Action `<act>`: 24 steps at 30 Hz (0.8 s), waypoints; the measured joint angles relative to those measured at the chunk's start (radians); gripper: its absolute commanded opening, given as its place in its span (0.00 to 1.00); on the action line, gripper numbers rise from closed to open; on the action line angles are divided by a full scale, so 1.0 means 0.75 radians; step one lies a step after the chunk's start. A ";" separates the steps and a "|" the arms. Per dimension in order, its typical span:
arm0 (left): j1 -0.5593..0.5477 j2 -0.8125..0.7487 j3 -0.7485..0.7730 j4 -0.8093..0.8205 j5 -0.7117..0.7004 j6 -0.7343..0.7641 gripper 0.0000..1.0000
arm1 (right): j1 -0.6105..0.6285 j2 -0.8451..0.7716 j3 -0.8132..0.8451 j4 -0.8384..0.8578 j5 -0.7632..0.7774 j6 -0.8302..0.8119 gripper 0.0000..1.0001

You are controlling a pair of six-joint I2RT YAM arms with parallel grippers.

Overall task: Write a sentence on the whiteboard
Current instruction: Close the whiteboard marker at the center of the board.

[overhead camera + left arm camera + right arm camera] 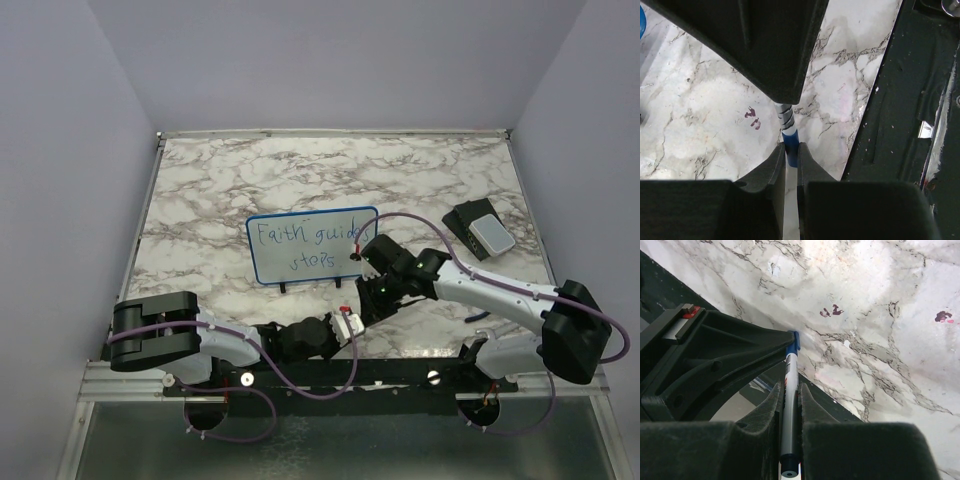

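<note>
The whiteboard stands upright on its black feet at mid-table, and the sentence reads "Faith guide" over "steps" in thin blue ink; the right end of the top word is hidden behind the right arm. In front of the board the two grippers meet tip to tip. My right gripper is shut on the white barrel of a marker. My left gripper is shut on the blue cap at the marker's end. From the right wrist, the cap pokes out of the left fingers.
A dark block with a pale grey pad lies at the right of the marble table. Small purple stains mark the marble below the grippers. The black rail of the arm bases runs along the near edge. Pale walls enclose the table.
</note>
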 measured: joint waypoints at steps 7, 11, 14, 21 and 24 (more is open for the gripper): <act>0.000 0.000 -0.006 0.010 -0.001 0.000 0.00 | 0.041 0.017 0.027 -0.020 0.054 0.045 0.01; 0.000 0.000 -0.010 0.017 0.000 0.000 0.00 | 0.057 0.027 0.032 -0.017 0.070 0.068 0.01; 0.000 0.000 -0.013 0.022 0.000 0.001 0.00 | 0.069 0.041 0.038 -0.018 0.084 0.079 0.01; 0.000 -0.001 -0.015 0.026 -0.003 -0.002 0.09 | 0.085 0.046 0.054 -0.034 0.113 0.093 0.01; 0.000 -0.011 -0.020 0.022 -0.012 -0.016 0.38 | 0.097 0.038 0.064 -0.043 0.130 0.105 0.01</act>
